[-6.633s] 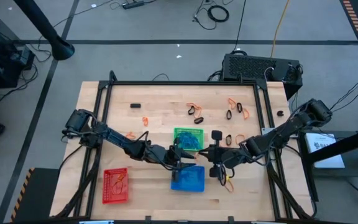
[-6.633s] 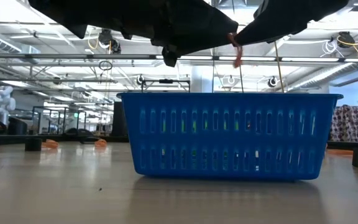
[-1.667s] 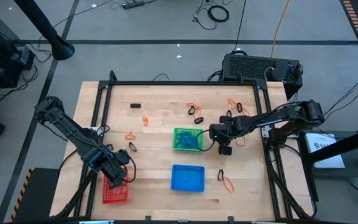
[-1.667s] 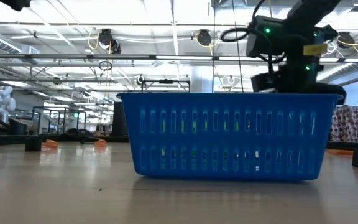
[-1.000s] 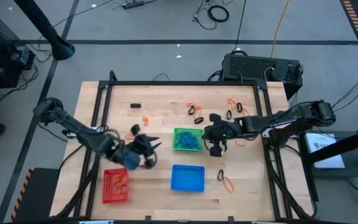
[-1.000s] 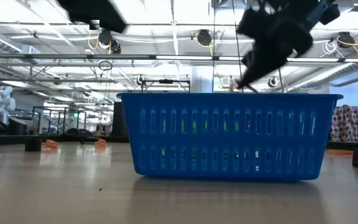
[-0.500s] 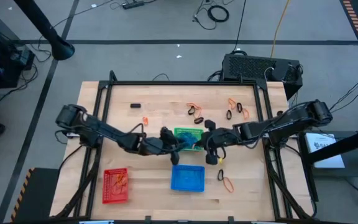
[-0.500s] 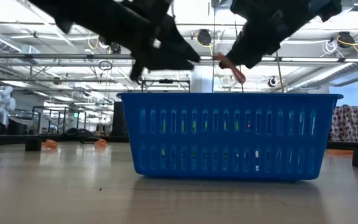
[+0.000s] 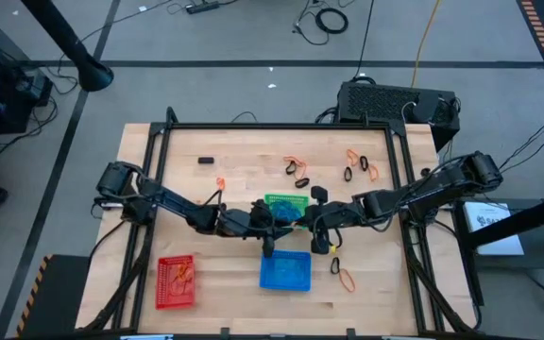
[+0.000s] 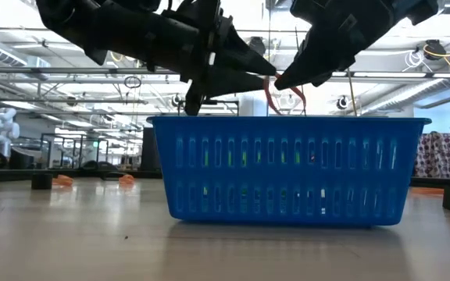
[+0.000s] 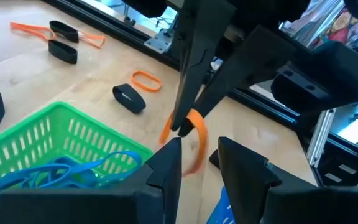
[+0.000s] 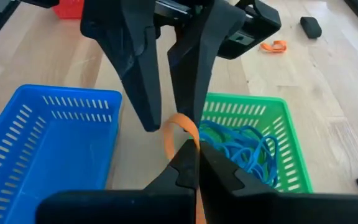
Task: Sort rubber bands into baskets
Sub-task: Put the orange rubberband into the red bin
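Observation:
My right gripper (image 12: 193, 147) is shut on an orange rubber band (image 11: 196, 142), held in the air between the green basket (image 9: 286, 203) and the blue basket (image 9: 284, 271). My left gripper (image 11: 199, 143) reaches in from the table's left, open. Its two fingers (image 12: 143, 74) stand on either side of the band's loop. The green basket holds blue bands (image 12: 238, 143). At the near left, the red basket (image 9: 176, 281) holds orange ones. My right gripper pinches one end of the orange band (image 11: 184, 127) between its two fingertips, slanting down from the table's right. The rest of the loop (image 10: 275, 94) hangs slack below them, clear of table and baskets. My left gripper may touch the band; I cannot tell.
Loose orange and black bands lie far of the green basket (image 9: 297, 168), at the far right (image 9: 359, 166) and near the blue basket's right side (image 9: 342, 274). A small black block (image 9: 206, 161) lies at the far left. A black frame (image 9: 163, 142) borders the table.
My left gripper has swung from near the red basket toward the table's right, sinking and rolling, until its open fingers flank the band. My right gripper has come a little toward the far and left edges with the band, which still hangs from it.

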Controlling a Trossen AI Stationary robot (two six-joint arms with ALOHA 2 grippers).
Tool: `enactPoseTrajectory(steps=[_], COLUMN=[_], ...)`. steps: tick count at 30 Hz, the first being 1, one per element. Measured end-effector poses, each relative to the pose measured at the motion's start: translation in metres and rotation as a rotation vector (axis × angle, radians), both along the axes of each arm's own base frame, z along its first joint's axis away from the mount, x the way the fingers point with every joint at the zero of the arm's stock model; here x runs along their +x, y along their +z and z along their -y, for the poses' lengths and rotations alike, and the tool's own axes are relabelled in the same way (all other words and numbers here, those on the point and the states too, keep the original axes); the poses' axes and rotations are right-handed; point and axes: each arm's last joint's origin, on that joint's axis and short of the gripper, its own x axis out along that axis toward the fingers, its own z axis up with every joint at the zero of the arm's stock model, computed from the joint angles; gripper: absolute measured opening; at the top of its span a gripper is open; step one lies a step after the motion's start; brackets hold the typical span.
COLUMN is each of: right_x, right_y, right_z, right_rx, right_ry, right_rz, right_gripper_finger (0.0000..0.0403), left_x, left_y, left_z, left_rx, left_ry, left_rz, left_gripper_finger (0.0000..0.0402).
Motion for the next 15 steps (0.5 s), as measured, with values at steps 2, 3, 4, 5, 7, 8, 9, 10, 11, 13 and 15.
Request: enactPoseTrajectory(steps=[2,3,4,5,7,8,9,10,11,13,15], right_x=[0.0003,0.0006,0.0009,0.0011,0.0013,0.0015,0.0018,0.0021,0.0025,0.0035,0.0038], right_y=[0.0003,0.0008,0.0012,0.0015,0.0019,0.0021,0.0025,0.0030,0.0035,0.0051,0.0055], right_z=[0.0002,0.0001,0.0000,0.0000,-0.0001,-0.0001,-0.0002,-0.0002,-0.0003,-0.0004,-0.0005], right_rx=[0.001,0.002,0.003,0.003,0.005,0.005,0.006,0.008,0.009,0.013,0.010], right_ry=[-0.001,-0.001,-0.001,-0.001,-0.001,-0.001,-0.001,-0.001,-0.001,-0.001,0.001], right_rz=[0.004,0.011,0.016,0.019,0.023,0.026,0.031,0.037,0.044,0.062,0.068], right_gripper_finger=[0.0000,0.0000,0.0000,0.0000,0.0000,0.0000,0.0000,0.0000,0.0000,0.0000,0.0000], left_x=[0.0001,0.0001,0.0001,0.0001,0.0001,0.0002,0.0002,0.0003,0.0003,0.0003,0.0003], left_y=[0.0004,0.0004,0.0004,0.0003,0.0004,0.0007,0.0009,0.0010,0.0010,0.0010,0.0010], left_z=[0.0000,0.0000,0.0000,0.0000,0.0000,0.0000,0.0000,-0.0001,-0.0001,-0.0001,-0.0001], left_rx=[-0.001,-0.001,-0.001,-0.001,0.000,-0.001,-0.001,-0.001,0.000,0.006,0.020], left_ry=[0.000,0.000,0.000,0.000,0.001,0.001,0.000,0.001,0.001,0.000,-0.003], left_rz=[0.004,0.004,0.004,0.003,0.004,0.007,0.009,0.010,0.010,0.010,0.010], left_gripper_finger=[0.0112,0.0112,0.0112,0.0112,0.0112,0.0112,0.0112,0.0112,0.0112,0.0112,0.0112])
